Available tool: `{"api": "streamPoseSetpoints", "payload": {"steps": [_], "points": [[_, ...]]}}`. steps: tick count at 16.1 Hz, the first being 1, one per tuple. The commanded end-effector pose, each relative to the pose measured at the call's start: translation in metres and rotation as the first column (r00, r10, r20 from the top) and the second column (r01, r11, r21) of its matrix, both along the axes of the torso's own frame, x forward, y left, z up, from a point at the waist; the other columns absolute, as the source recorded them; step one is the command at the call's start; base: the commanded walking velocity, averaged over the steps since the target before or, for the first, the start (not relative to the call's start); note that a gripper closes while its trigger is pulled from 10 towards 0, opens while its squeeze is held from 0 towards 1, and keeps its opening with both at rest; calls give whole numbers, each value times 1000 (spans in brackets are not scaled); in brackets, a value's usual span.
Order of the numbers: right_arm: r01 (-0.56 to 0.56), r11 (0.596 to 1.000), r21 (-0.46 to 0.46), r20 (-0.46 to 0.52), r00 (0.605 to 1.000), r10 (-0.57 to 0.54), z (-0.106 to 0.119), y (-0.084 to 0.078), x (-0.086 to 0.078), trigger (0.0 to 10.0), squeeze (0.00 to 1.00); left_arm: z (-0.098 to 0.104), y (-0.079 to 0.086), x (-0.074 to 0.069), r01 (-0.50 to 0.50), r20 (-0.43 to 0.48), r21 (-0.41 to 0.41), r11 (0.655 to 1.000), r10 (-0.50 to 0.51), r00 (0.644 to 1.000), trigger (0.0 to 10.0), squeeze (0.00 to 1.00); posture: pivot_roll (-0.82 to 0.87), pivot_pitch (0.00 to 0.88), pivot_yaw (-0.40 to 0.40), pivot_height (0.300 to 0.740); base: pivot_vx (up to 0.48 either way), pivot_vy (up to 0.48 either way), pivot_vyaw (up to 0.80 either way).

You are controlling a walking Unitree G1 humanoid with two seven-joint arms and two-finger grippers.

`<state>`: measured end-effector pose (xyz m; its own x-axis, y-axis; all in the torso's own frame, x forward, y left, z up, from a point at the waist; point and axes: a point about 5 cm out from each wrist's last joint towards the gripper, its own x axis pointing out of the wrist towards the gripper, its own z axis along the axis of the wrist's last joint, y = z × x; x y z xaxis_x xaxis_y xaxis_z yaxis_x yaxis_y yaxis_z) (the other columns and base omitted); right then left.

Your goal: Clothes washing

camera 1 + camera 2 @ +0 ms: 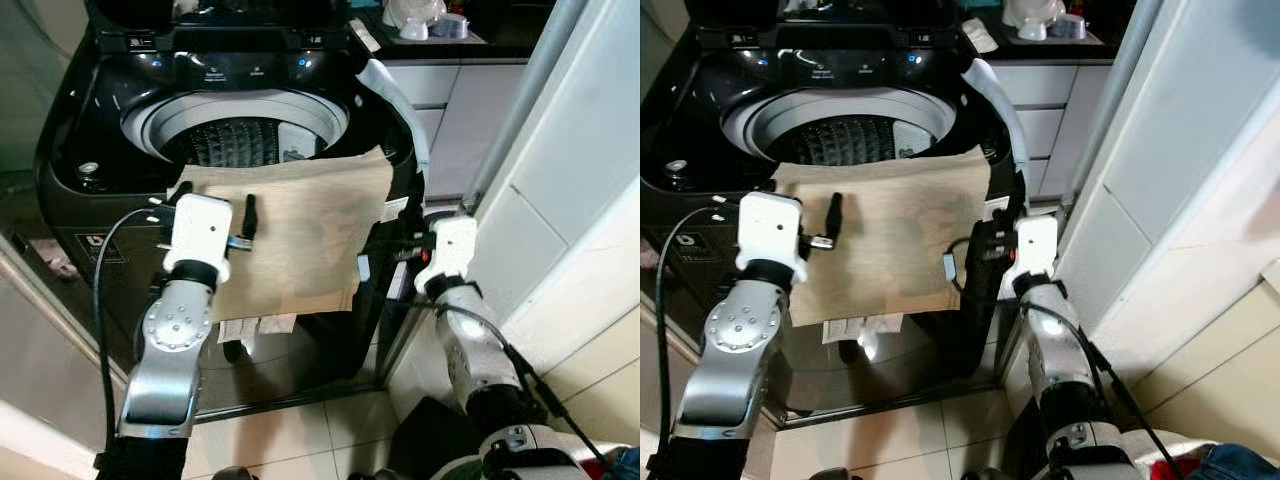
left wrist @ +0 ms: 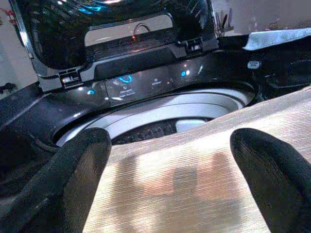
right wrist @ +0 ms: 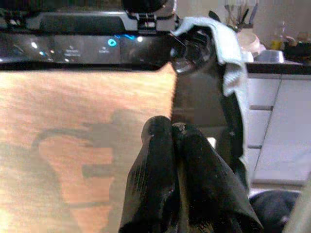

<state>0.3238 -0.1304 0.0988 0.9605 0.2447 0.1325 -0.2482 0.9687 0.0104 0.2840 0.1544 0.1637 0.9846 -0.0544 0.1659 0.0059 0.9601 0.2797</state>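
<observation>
Ahead of both grippers, top-load washing machine (image 1: pixel 90 190) stands lid-up, drum (image 1: pixel 240 140) exposed, with a beige cloth (image 1: pixel 300 230) draped over its front rim and hanging down the front panel. Left gripper (image 2: pixel 170 160) is over the cloth's left part, fingers (image 2: pixel 80 170) spread wide with cloth between and below them, not clamping it. Right gripper (image 3: pixel 172 141) sits at the cloth's right edge with fingers pressed together; can't tell if any fabric is pinched; a pale towel (image 3: pixel 228 43) hangs on the machine's corner beyond it.

the tan cloth (image 1: pixel 290 235) hides the washer's (image 1: pixel 100 170) front rim and part of its drum.
</observation>
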Motion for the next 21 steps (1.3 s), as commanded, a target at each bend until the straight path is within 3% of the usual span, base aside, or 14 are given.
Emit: {"api": "streamPoseSetpoints", "payload": {"steps": [1, 9, 12, 16, 21], "points": [[-19, 1000, 2, 5, 1000, 19, 8, 3, 3, 10000, 0, -1, 2, 2, -14, -3, 1, 1000, 14, 1000, 10000, 0, 12, 0, -34, 740, 0, 442, 0], [-55, 998, -8, 11, 998, 55, 13, 12, 7, 10000, 0, -2, 1, 4, -17, 5, -3, 1000, 17, 1000, 10000, 0, 13, 0, -38, 740, 0, 55, 0], [-59, 998, 2, 9, 998, 58, 13, 13, 8, 10000, 0, -6, -1, 5, -6, -24, -41, 999, 5, 1000, 10000, 0, 9, 0, -36, 740, 0, 156, 0], [-57, 998, 1, 4, 998, 57, 13, 11, 9, 10000, 0, -3, -1, 6, -16, 4, -20, 1000, 16, 1000, 10000, 0, 8, 0, -35, 740, 0, 458, 0], [-51, 999, -1, -6, 999, 51, 11, 9, 9, 10000, 0, -3, -5, 6, -7, 6, 4, 1000, 7, 1000, 10000, 0, -4, 0, -31, 740, 0, 0, 0]]}}
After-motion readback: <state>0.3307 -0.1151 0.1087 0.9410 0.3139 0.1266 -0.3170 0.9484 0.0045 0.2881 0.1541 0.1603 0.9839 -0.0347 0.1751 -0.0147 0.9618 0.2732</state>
